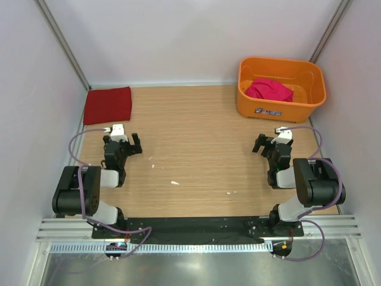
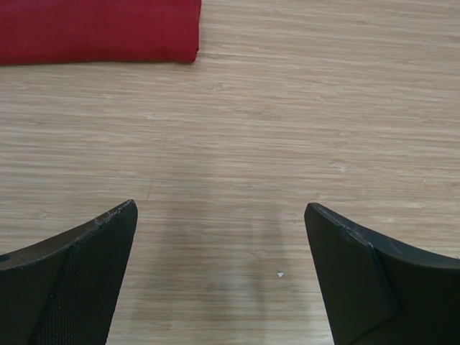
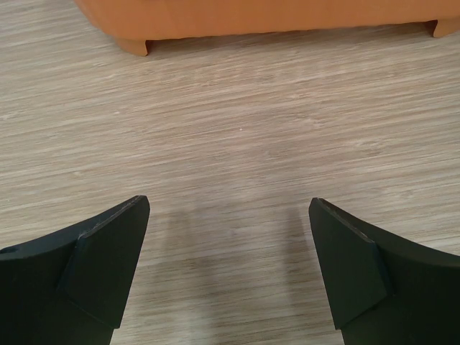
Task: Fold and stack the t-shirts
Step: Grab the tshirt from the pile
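Far left, the crimson t-shirt [image 1: 108, 105] lies long axis left-right; left hand [image 2: 219, 208] and right hand [image 3: 230, 203] gape.

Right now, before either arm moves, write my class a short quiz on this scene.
1. True or false: the crumpled magenta-pink cloth t-shirt lies inside the orange plastic basket.
2. Where is the folded crimson red cloth t-shirt? A: far left corner of the wooden table; B: in the basket; C: table's middle.
3. Fill in: the left fingers and right fingers stand ___.
Key: 1 true; 2 A; 3 open.
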Controlling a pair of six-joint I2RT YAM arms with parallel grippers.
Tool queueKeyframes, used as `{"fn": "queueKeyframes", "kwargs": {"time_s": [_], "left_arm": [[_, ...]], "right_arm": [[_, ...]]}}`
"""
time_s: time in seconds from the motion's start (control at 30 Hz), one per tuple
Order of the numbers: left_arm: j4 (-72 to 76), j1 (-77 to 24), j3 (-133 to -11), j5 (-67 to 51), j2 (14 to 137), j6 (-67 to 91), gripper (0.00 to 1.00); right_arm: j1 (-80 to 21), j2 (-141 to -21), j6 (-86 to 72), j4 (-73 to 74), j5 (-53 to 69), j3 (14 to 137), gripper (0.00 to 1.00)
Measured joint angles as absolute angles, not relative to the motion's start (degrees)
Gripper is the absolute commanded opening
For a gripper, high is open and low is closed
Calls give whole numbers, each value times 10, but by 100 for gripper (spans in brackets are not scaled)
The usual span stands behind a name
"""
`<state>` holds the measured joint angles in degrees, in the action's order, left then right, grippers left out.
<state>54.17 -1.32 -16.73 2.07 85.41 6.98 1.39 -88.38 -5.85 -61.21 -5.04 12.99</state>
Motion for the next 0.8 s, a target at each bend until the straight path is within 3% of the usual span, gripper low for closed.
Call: {"fn": "queueKeyframes", "kwargs": {"time_s": [0.17,0.4,0.8], "left_arm": [[385,-13,-249,6,801,74,100],[173,-13,-388,89,754,194,100],[-12,-11,-521,104,805,322,100]], "right_arm": [[14,-884,-57,-612,-51,130,100],[11,-874,-53,-604,-62,130,100],[3,-672,-114,-298,-192,308,100]]}}
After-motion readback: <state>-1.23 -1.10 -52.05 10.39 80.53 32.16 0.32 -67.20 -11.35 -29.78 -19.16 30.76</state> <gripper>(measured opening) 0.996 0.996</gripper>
